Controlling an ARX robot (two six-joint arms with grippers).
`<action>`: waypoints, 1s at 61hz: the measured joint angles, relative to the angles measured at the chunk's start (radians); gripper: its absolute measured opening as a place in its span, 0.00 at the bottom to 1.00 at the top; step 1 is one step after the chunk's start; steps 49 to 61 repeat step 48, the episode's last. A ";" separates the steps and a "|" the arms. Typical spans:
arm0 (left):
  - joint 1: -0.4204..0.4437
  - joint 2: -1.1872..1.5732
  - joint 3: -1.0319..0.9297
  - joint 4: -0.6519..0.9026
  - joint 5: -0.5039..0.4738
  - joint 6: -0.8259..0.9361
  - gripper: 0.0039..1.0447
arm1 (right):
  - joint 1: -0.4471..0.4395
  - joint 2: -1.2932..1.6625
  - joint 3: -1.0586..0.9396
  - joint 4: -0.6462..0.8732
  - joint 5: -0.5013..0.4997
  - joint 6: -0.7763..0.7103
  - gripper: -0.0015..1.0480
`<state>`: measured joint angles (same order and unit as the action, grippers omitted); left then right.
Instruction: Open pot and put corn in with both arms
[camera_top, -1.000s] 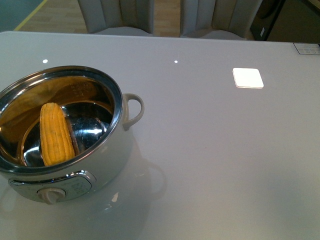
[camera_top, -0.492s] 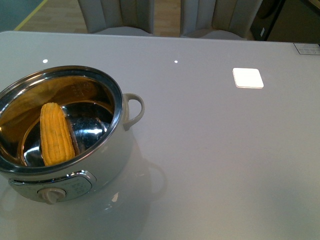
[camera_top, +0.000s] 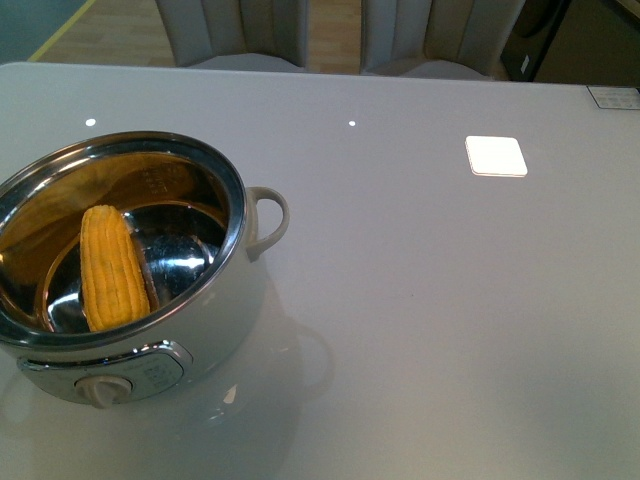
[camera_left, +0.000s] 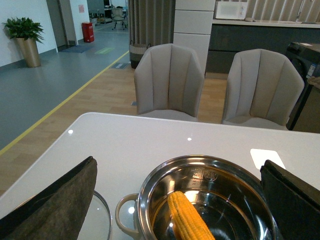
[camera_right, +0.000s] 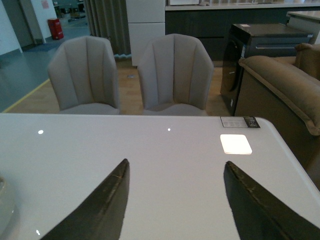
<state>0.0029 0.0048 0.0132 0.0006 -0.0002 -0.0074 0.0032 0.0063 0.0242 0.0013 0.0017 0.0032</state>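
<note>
The pale grey-white pot (camera_top: 215, 330) stands open at the table's near left, lid off, dial knob facing me. The yellow corn (camera_top: 110, 268) lies inside on the shiny steel bottom. It also shows in the left wrist view (camera_left: 187, 220), inside the pot (camera_left: 150, 185). My left gripper (camera_left: 180, 172) is open and empty, held above and on the near side of the pot, one finger on each side of it. My right gripper (camera_right: 175, 167) is open and empty over bare table. Neither arm shows in the front view.
A glass lid (camera_left: 102, 220) lies on the table beside the pot's loop handle. Two grey chairs (camera_right: 130, 75) stand behind the table's far edge. A small label (camera_top: 612, 97) lies at the far right corner. A sofa (camera_right: 285, 85) is to the right.
</note>
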 joint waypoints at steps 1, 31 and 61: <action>0.000 0.000 0.000 0.000 0.000 0.000 0.94 | 0.000 0.000 0.000 0.000 0.000 0.000 0.66; 0.000 0.000 0.000 0.000 0.000 0.000 0.94 | 0.000 0.000 0.000 0.000 0.000 0.000 0.92; 0.000 0.000 0.000 0.000 0.000 0.000 0.94 | 0.000 0.000 0.000 0.000 0.000 0.000 0.92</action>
